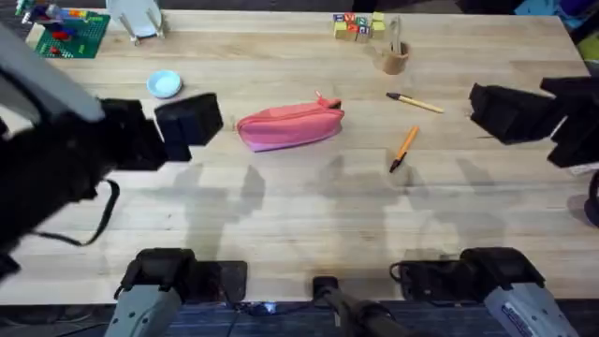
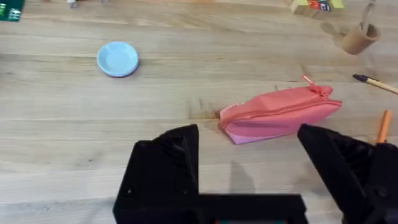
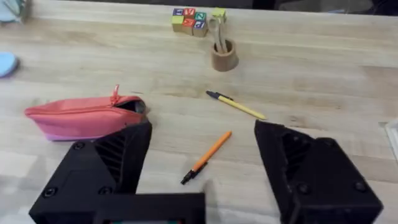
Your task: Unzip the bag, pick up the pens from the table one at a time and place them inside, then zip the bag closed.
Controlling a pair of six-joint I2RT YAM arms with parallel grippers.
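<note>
The pink-coral bag (image 1: 290,124) lies on the table (image 1: 299,215) near the middle, its zipper pull at the right end (image 2: 280,113) (image 3: 84,117). To its right lie two pens: the pale yellow one (image 1: 416,103) (image 3: 237,106) farther back and the orange one (image 1: 403,148) (image 3: 207,155) (image 2: 384,126) nearer the front. My left gripper (image 1: 201,120) (image 2: 249,155) hovers open just left of the bag with nothing between its fingers. Out at the right, beyond both pens, my right gripper (image 1: 482,108) (image 3: 204,140) is open and holds nothing.
A light blue dish (image 1: 164,84) (image 2: 117,59) sits back left of the bag. A small brown cup (image 1: 394,58) (image 3: 224,57) and toy blocks (image 1: 357,25) stand at the back right. A green board (image 1: 70,33) and a white object are at the back left.
</note>
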